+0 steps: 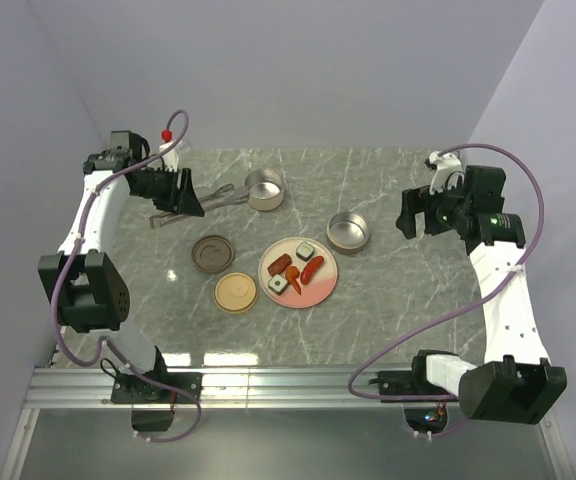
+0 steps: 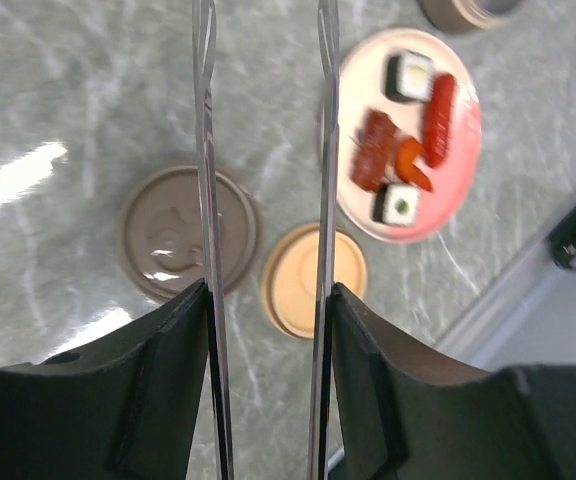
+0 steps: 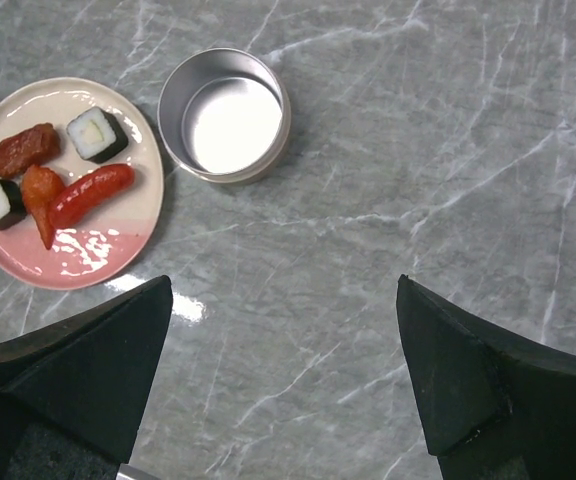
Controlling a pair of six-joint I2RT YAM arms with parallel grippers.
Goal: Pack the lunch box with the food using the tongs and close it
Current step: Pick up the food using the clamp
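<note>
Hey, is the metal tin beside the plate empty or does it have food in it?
Empty: the tin shows its bare shiny bottom, and the food sits on the plate.

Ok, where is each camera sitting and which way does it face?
Top: above and behind the bases, looking down at the table; both arms show.
Left wrist: on the left gripper, looking down along the tongs at brown lid, tan lid and plate; its fingers show.
Right wrist: on the right gripper, looking down at plate and tin; its fingers show.
Shared: all three see the plate.
</note>
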